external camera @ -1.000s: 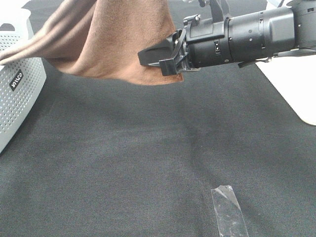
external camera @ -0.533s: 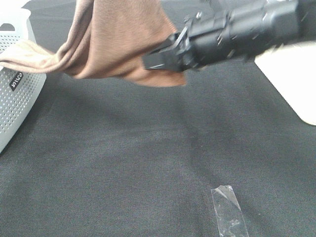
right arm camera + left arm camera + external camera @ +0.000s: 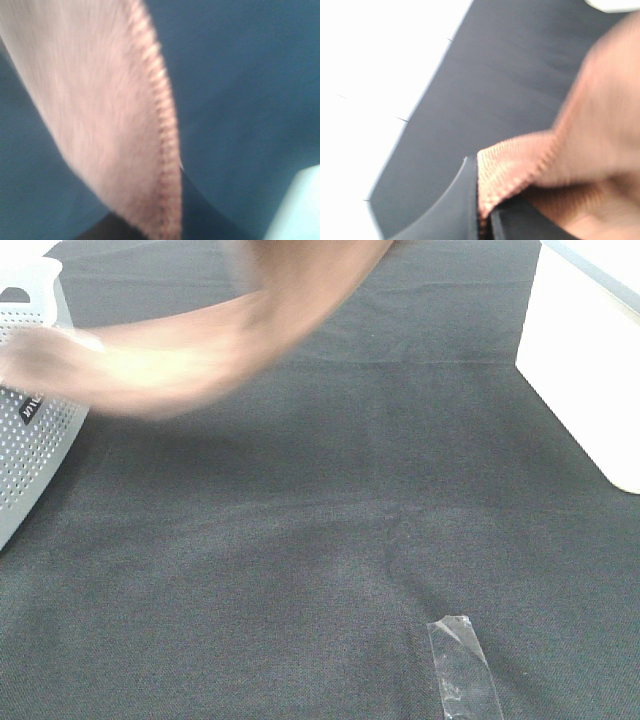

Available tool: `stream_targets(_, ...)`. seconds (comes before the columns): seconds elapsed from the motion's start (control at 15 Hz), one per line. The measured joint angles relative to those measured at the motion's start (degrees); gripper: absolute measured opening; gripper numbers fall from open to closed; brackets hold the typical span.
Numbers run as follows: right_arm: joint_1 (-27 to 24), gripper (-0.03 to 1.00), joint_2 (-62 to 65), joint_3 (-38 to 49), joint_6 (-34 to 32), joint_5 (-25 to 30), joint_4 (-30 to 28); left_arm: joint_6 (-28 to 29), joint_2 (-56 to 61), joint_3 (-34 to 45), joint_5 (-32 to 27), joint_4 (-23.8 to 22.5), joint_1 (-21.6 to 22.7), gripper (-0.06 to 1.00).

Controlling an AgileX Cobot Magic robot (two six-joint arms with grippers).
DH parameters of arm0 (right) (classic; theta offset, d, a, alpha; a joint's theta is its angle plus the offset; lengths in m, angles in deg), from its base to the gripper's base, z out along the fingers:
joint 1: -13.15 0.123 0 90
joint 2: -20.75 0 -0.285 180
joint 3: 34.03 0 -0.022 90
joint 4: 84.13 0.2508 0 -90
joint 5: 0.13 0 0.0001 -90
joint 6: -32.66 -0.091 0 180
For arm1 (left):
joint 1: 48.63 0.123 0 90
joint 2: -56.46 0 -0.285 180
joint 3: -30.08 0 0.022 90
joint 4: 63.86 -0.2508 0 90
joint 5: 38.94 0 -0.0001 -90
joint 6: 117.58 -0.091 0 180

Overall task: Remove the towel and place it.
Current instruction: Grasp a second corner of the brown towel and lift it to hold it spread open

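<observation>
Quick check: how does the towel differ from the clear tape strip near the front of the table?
The towel is brown and large; the tape strip is clear and small. The towel hangs above the black table cover, one end at the white basket; the tape strip lies flat on that cover. The towel shows blurred, the tape strip sharp.

The blurred towel (image 3: 100, 110) runs by its stitched edge into the pincer (image 3: 162, 225), which grips it. Dark worktop (image 3: 240, 75) lies behind.
</observation>
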Motion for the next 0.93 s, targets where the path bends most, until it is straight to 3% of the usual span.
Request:
stream_targets(0.27, 0.0, 0.0, -4.2, -12.3, -2.3, 0.7, -6.8, -0.2, 0.0, 0.0, 5.6, -2.3, 4.5, 0.0)
stream_targets(0.4, 0.0, 0.0, -6.2, -15.2, -2.3, -3.4, -9.3, -0.2, -0.1, 0.0, 9.8, -1.3, 7.6, 0.0)
stream_targets(0.67, 0.0, 0.0, -9.7, -16.9, -2.3, -20.2, -16.7, -0.2, -2.1, 0.0, 23.5, 0.2, 13.1, 0.0)
stream_targets(0.93, 0.0, 0.0, -13.2, -17.0, -4.0, -37.8, -19.4, -0.2, -7.6, 0.0, 39.6, 0.2, 17.5, 0.0)
